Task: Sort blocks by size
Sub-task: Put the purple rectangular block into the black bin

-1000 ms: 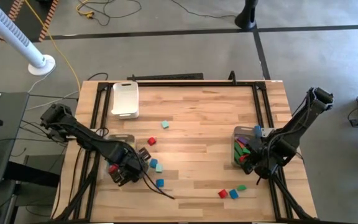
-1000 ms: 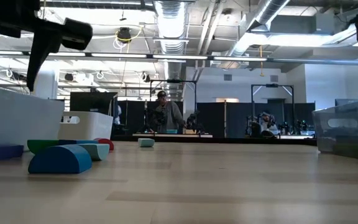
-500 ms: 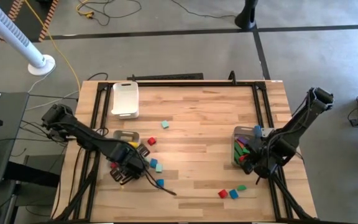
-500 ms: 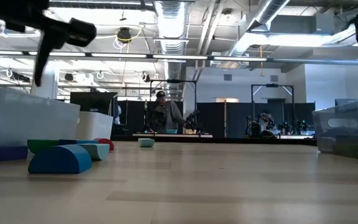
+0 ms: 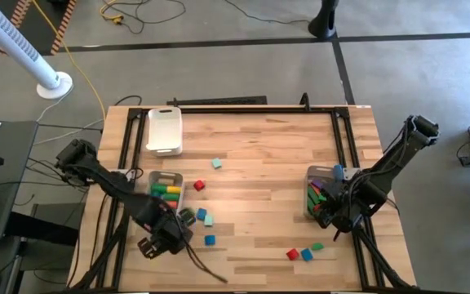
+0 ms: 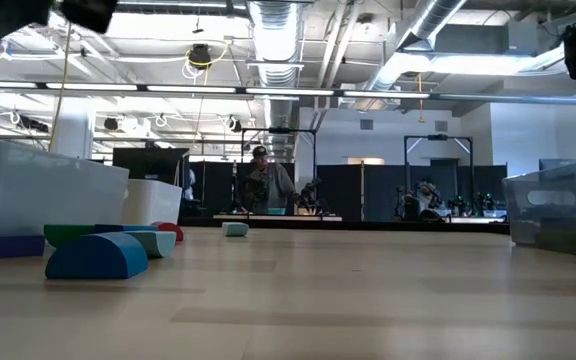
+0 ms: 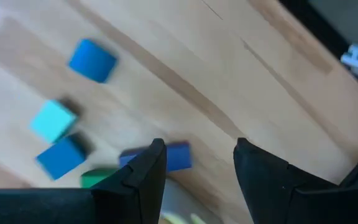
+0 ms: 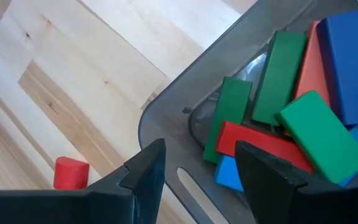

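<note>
Looking down from above, we saw the left gripper (image 5: 163,237) hanging over the near left part of the table (image 5: 259,155), just near of the left clear bin (image 5: 166,186). In its wrist view its 2 dark fingers (image 7: 143,175) stood apart with mostly bare wood showing between them; we saw nothing held and nothing touched. Past those fingers lay a blue block (image 7: 92,60), a light teal cube (image 7: 53,121), another blue block (image 7: 61,157), a green piece (image 7: 96,178) and a blue bar (image 7: 176,155) partly hidden behind one finger.

The left bin held green, yellow and red blocks (image 5: 166,190). Just right of it on the table sat a red block (image 5: 198,186), 2 blue blocks and a teal one, with a lone teal block (image 5: 216,163) farther off. Near the near right edge lay a red, a blue and a green block (image 5: 305,253) close together.

The right gripper (image 5: 330,214) hovered at the near left side of the right bin (image 8: 166,99). Its fingers (image 8: 263,171) were also parted and empty, above long green, red and blue blocks (image 8: 278,93) piled inside. A small red cylinder (image 8: 71,172) stood on the wood outside that bin.

A white tray (image 5: 164,129) sat at the far left corner.
</note>
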Action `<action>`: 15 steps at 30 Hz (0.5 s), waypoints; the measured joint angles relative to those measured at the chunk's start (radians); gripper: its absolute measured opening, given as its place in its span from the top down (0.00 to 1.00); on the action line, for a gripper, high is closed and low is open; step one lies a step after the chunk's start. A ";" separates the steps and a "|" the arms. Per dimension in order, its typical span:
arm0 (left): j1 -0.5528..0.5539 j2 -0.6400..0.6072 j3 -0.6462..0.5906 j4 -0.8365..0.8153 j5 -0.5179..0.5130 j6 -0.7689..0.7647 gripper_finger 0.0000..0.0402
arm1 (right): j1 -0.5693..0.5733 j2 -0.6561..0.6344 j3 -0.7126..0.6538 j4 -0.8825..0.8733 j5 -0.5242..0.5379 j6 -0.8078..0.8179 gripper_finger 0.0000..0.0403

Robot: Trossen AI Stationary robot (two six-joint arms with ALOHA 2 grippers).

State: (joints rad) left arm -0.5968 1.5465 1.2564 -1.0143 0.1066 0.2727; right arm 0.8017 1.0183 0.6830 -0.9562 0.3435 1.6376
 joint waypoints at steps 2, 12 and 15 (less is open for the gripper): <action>-0.026 0.043 0.000 -0.014 0.000 0.028 0.56 | 0.000 0.000 0.000 0.000 0.000 -0.010 0.46; -0.050 0.246 -0.002 -0.076 -0.109 0.172 0.56 | 0.000 0.000 0.000 0.014 0.002 -0.016 0.46; -0.035 0.257 -0.003 -0.072 -0.119 0.216 0.56 | 0.000 0.000 0.000 0.025 0.002 -0.016 0.46</action>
State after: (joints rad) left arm -0.6316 1.8034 1.2531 -1.0865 -0.0124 0.4888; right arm 0.8021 1.0187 0.6834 -0.9316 0.3458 1.6219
